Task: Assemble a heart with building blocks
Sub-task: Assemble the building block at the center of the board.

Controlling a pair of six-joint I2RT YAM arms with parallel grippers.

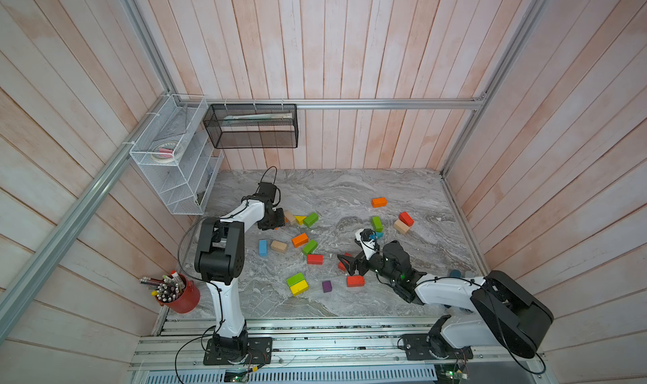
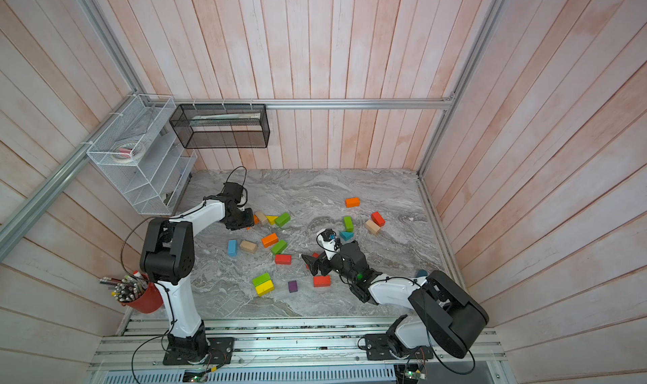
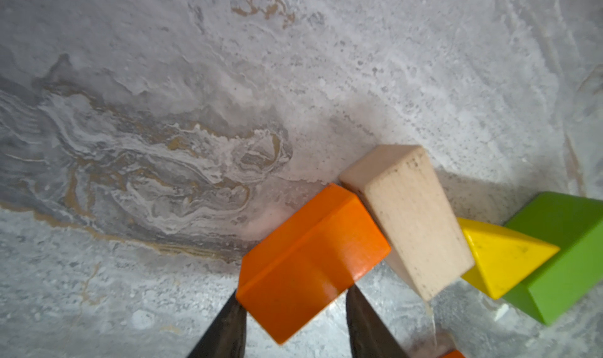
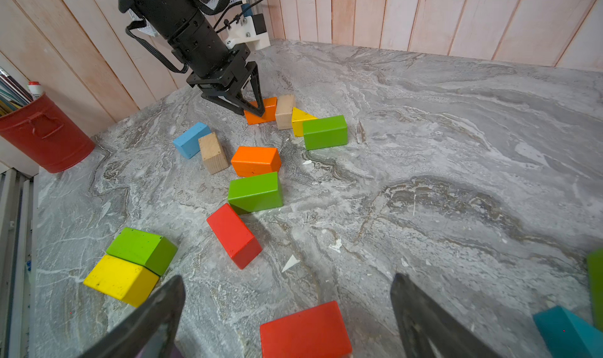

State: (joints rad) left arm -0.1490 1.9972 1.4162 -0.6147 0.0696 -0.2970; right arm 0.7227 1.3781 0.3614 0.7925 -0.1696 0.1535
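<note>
My left gripper [image 3: 292, 291] straddles an orange brick [image 3: 313, 258]; I can't tell if it's clamped; right gripper [image 4: 288, 276] spread apart, empty.

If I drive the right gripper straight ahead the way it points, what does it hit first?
Probably one of the blocks farther left, after passing over the red block seen between its open jaws; depth is unclear.
</note>
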